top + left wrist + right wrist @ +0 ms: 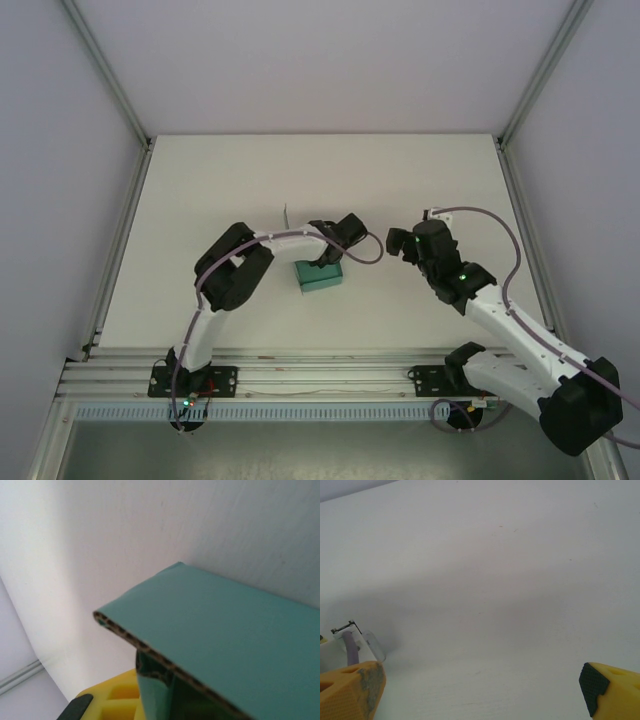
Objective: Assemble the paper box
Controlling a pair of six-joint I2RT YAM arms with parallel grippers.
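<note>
The paper box (320, 277) is a small teal-green box on the white table, just left of centre. My left gripper (326, 259) comes down onto its top from above. In the left wrist view the box (225, 625) is very close, its top panel showing a corrugated edge. A teal side wall runs down beside the yellow finger (117, 700), and the left gripper (150, 707) is shut on that wall. My right gripper (401, 243) hovers to the right of the box, apart from it. It (482, 692) is open, its fingers (355, 690) wide with bare table between them.
A thin upright sliver (285, 215) stands just behind the left arm. Aluminium frame posts (520, 95) and grey walls close in the table on the left, right and back. A rail (300, 375) runs along the near edge. A cable end (352, 642) sits at the right wrist view's left.
</note>
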